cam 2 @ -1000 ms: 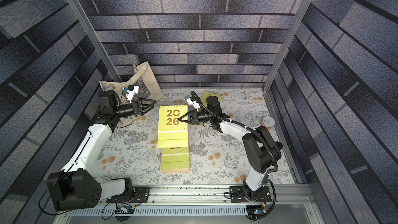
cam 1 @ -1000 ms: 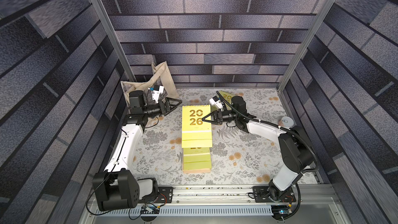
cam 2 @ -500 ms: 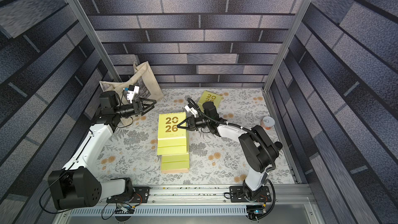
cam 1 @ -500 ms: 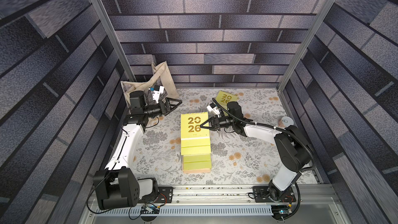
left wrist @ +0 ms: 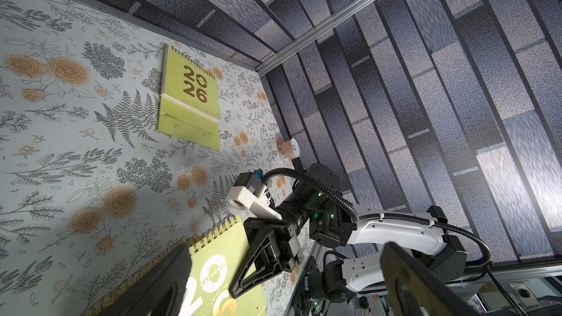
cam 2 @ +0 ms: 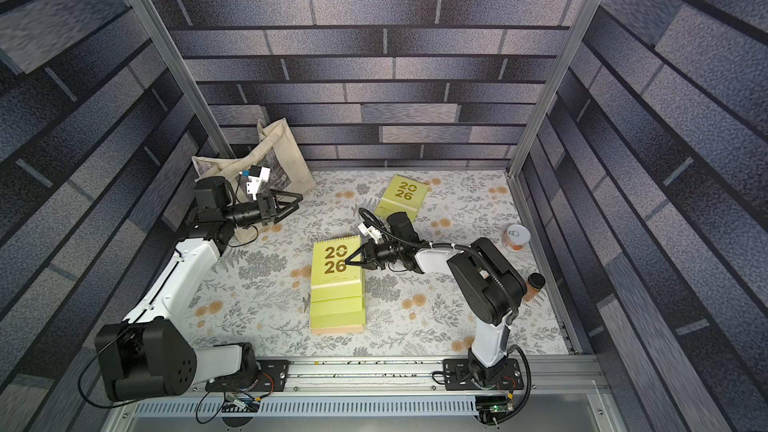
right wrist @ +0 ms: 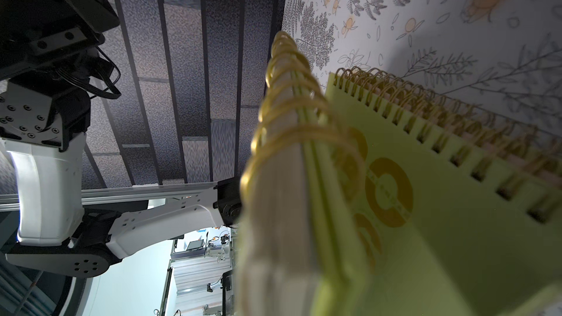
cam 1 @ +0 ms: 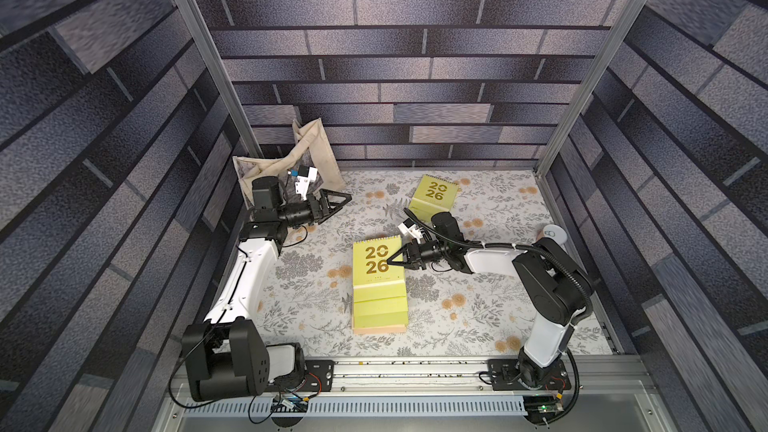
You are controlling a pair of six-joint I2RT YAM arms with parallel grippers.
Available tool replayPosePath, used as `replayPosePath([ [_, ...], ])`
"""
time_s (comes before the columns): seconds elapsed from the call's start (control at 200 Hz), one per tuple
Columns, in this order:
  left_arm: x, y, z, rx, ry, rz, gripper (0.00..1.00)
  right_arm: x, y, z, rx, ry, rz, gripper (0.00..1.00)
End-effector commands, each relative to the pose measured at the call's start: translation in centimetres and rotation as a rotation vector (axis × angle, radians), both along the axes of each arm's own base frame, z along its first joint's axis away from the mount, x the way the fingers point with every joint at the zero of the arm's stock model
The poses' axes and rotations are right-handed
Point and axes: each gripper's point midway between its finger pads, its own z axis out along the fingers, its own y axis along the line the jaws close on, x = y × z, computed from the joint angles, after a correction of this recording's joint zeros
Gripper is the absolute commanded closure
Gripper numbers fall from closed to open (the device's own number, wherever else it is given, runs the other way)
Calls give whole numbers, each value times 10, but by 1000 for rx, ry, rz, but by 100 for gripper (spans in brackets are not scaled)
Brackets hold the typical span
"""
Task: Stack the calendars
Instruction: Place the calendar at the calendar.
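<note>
Your right fingers stay pinched shut on the right edge of a lime-green spiral-bound card calendar with a gold "2026" cover. Over the last second they have brought it nearer and lower. It now hangs over the stack of lime-green calendars at the middle of the floral tabletop, covering the stack's far part in both top views. I judge this placing nearly done: it wants lowering flat and letting go.

That move has also uncovered a second lime-green calendar, lying alone at the far side, right of centre; it has yet to be fetched. Your left fingers are spread fully wide and hold nothing, far left beside the cream canvas tote bag.

The right wrist view is blurred close up. It shows the held calendar's gold coil tilted above the coil beneath, but you cannot tell whether they touch. How many calendars the stack holds is unclear; only a peach edge shows at its near end.
</note>
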Motion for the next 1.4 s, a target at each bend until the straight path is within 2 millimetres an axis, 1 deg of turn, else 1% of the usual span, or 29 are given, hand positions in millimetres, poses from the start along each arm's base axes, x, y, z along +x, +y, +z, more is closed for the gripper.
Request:
replayPosePath([
  [0.0,-1,-1,-3,-12,2,-16,0,-4,5,0,21,-41,21,100],
  [0.24,0,-1,-5,-13,5,-19,0,-4,3,-16,-12,-13,11,100],
  [0.471,0,-1,-6,-15,5,-22,0,-4,2,-25,-46,11,1,100],
  [0.776,1,-1,-7,-17,9,-22,0,-5,2,-29,-68,26,5,100],
  [0.922,2,-1,-7,-18,11,-21,0,-7,0,-33,-95,26,5,95],
  [1.137,2,-3,-8,-19,15,-24,0,-7,-2,-32,-152,-10,10,85],
  [1.272,2,-3,-7,-18,13,-24,0,-7,-3,-31,-176,-17,13,82],
  [1.393,2,-4,-7,-18,13,-23,0,-8,-5,-34,-207,-15,13,78],
])
